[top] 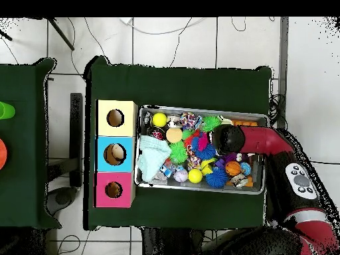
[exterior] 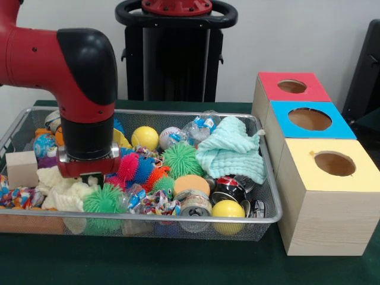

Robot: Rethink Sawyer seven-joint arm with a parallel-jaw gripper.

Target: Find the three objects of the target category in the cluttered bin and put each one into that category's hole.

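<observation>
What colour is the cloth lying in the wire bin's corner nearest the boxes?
Pale mint green cloth; front view shows it best.

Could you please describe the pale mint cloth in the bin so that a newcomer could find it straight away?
Start at the wire bin and go to the end beside the three boxes. There the cloth lies crumpled on top of the clutter, against the rim nearest the blue box. It is the only soft, knitted, pale mint thing there; its neighbours are spiky balls and cans.
</observation>
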